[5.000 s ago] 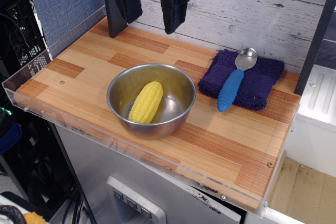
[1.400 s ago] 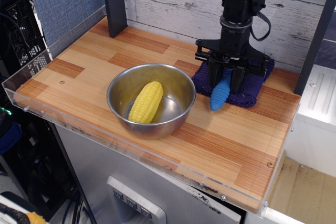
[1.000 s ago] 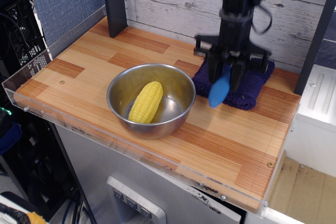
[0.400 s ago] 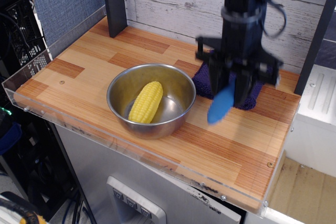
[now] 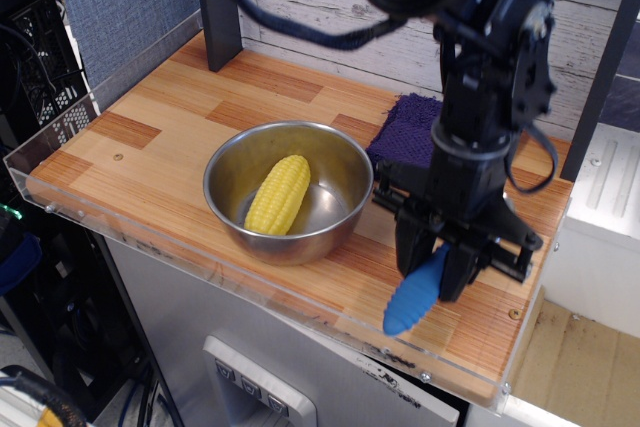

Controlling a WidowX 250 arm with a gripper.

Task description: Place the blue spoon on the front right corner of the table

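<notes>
My gripper (image 5: 432, 265) is shut on the blue spoon (image 5: 412, 297), gripping it near the top of its ribbed blue handle. The handle hangs down and to the left, above the front right part of the table (image 5: 180, 137). The spoon's silver bowl is hidden behind the fingers (image 5: 408, 247). The spoon is off the wood, held a little above it, just inside the clear front rim.
A steel bowl (image 5: 288, 190) holding a yellow corn cob (image 5: 278, 194) sits mid-table, left of the gripper. A dark purple-blue cloth (image 5: 405, 132) lies at the back right, partly behind the arm. A black post (image 5: 216, 2) stands at the back left.
The gripper went down onto the spoon on the cloth, shut on it, lifted it and has carried it forward, toward the table's front right corner.
</notes>
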